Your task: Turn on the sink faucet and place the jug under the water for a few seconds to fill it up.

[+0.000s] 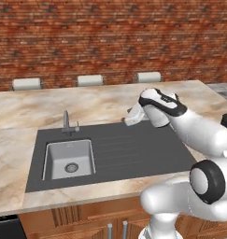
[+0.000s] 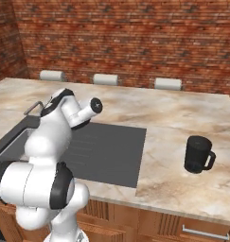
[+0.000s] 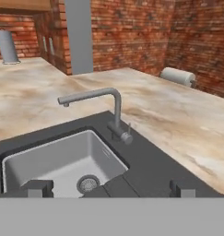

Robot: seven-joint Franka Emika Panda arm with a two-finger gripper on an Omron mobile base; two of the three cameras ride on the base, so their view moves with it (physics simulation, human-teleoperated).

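Note:
The sink faucet (image 3: 116,112) stands at the back rim of the sink (image 1: 133,154), its spout reaching over the light grey basin (image 3: 58,161) and its small lever (image 3: 127,137) at the base. No water is in view at the spout. My gripper (image 3: 109,189) is open with nothing between its fingertips (image 3: 37,188). It hovers over the ribbed drainboard (image 1: 119,147), to the right of the faucet (image 1: 66,122) and pointing toward it. The black jug (image 2: 198,154) stands upright on the marble counter, well to the right of the sink (image 2: 111,151), handle turned right, far from the gripper (image 1: 129,119).
Three pale stool backs (image 1: 90,80) line the far edge of the marble counter (image 1: 49,107), with a brick wall behind. My own arm (image 2: 55,137) blocks the basin in the right base view. Wooden cabinet fronts (image 2: 192,229) run below the near edge.

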